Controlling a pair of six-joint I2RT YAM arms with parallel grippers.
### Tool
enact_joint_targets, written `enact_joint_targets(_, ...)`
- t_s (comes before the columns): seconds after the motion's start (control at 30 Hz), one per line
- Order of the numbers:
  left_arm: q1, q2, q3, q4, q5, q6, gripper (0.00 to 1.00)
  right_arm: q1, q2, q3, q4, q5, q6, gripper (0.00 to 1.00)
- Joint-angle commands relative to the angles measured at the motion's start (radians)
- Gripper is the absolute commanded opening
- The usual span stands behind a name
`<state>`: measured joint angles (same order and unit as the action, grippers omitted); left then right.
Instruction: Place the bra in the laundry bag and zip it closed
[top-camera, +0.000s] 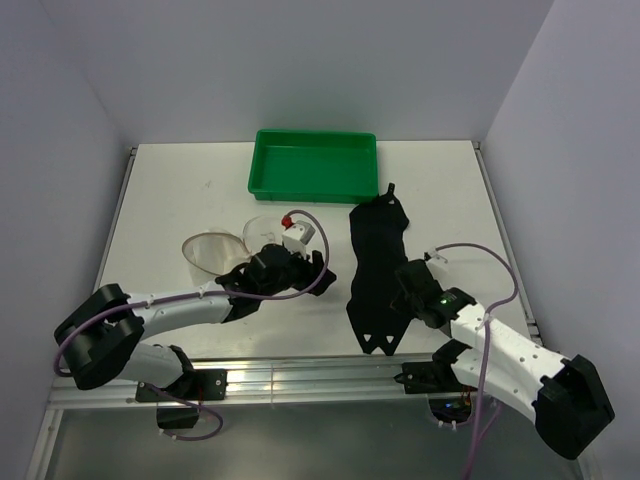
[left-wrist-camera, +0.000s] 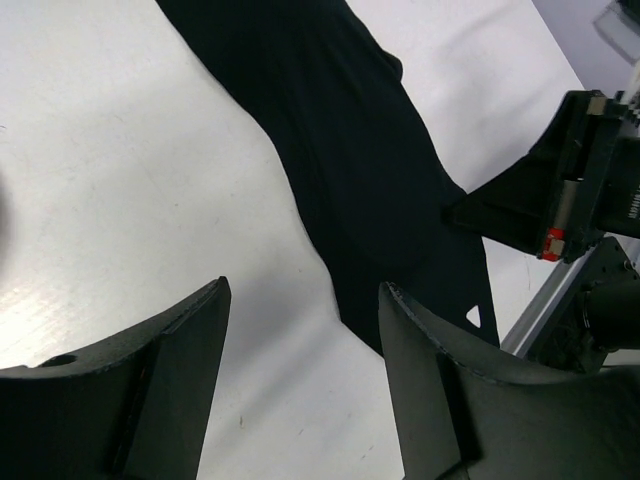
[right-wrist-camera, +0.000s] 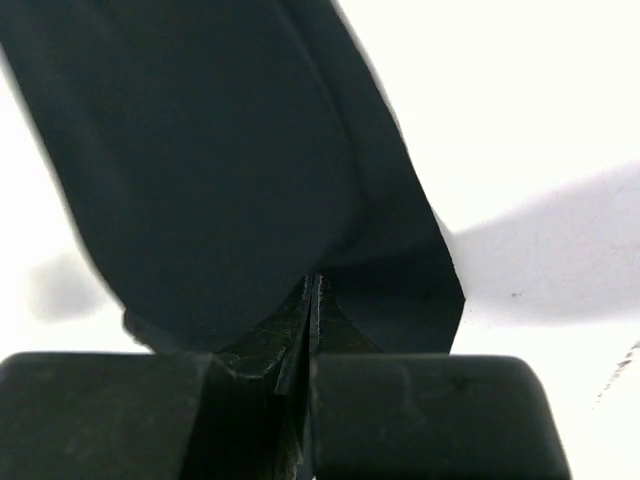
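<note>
My right gripper (right-wrist-camera: 312, 288) is pinched fully together on a thin edge of the long, limp black fabric bra (top-camera: 373, 262). The bra lies stretched along the white desk (top-camera: 170, 190), well apart from the small translucent white mesh laundry bag (top-camera: 212, 252) to its left. My left gripper (left-wrist-camera: 305, 305) is spread wide, holding nothing, just beside the bra. With so little cloth pinched, a lift could, I judge, let it slip out, or leave the tail dragging past the bag. Only the top view shows the bag; both my wrist views show the pinch.
</note>
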<state>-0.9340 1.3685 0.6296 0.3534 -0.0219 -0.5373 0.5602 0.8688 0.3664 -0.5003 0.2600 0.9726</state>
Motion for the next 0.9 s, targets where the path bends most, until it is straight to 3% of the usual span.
enact_joint_targets(0.0,-0.005,-0.048,0.022,0.015,-0.053,0.045,0.68,0.001,-0.094,0.063,-0.015,0.025,-0.106,0.00)
enact_joint_targets(0.17,-0.006,-0.085,0.044,0.004,-0.050,0.097,0.69,0.003,-0.215,0.254,-0.153,0.053,-0.253,0.00)
enact_joint_targets(0.33,-0.008,-0.098,0.064,-0.008,-0.067,0.128,0.70,0.000,-0.197,0.350,-0.282,0.065,-0.285,0.00)
enact_joint_targets(0.43,-0.008,-0.095,0.062,-0.001,-0.058,0.111,0.69,0.003,-0.146,0.280,-0.278,0.068,-0.244,0.20)
enact_joint_targets(0.47,-0.008,-0.097,0.059,-0.001,-0.062,0.105,0.69,0.012,-0.139,0.276,-0.267,0.071,-0.229,0.33)
enact_joint_targets(0.53,-0.008,-0.105,0.053,-0.005,-0.064,0.096,0.69,0.010,-0.151,0.264,-0.232,0.091,-0.184,0.47)
enact_joint_targets(0.57,-0.008,-0.109,0.044,-0.007,-0.062,0.094,0.69,0.007,-0.157,0.238,-0.210,0.097,-0.172,0.64)
enact_joint_targets(0.63,-0.008,-0.123,0.035,-0.010,-0.062,0.094,0.69,-0.014,-0.139,0.209,-0.166,0.076,-0.149,0.75)
enact_joint_targets(0.8,-0.008,-0.157,0.006,-0.028,-0.070,0.111,0.69,-0.051,0.001,0.065,-0.009,0.002,-0.095,0.72)
enact_joint_targets(0.87,-0.008,-0.166,-0.010,-0.028,-0.076,0.120,0.69,-0.080,0.047,0.028,0.055,-0.039,-0.080,0.58)
